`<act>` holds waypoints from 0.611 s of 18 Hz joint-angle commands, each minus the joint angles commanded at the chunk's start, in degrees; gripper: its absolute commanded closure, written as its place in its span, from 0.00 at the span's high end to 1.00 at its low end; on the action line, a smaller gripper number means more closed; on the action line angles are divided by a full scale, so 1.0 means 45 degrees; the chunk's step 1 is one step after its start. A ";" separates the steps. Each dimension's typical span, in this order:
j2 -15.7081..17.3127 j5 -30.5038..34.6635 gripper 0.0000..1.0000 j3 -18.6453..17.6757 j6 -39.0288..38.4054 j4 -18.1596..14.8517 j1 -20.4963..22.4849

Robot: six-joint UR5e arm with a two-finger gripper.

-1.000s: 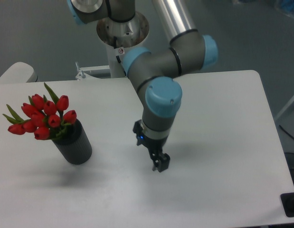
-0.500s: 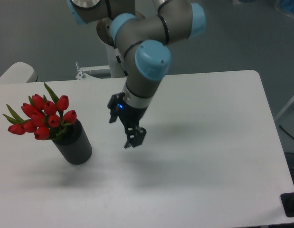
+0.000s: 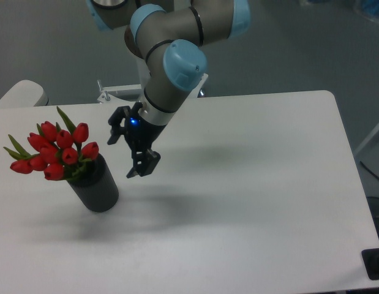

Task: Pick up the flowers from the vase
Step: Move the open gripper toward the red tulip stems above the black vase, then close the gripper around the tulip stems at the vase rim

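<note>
White and bare for most of its width, the table (image 3: 269, 184) fills the lower part of the view, with grey floor behind it. Above the table's left-centre hangs the end effector (image 3: 142, 168), its black fingers pointing down and a little to the right; they are parted wide, and nothing is held between them. A small blue light glows on the black body just above. Near it to the left stands the vase (image 3: 97, 188), upright on the table. The flowers (image 3: 57, 151) sit in its mouth, red buds leaning left, apart from the end effector.
</note>
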 joint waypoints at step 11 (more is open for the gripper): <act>-0.0450 -0.1936 1.00 -0.0507 -0.0059 0.0196 -0.0410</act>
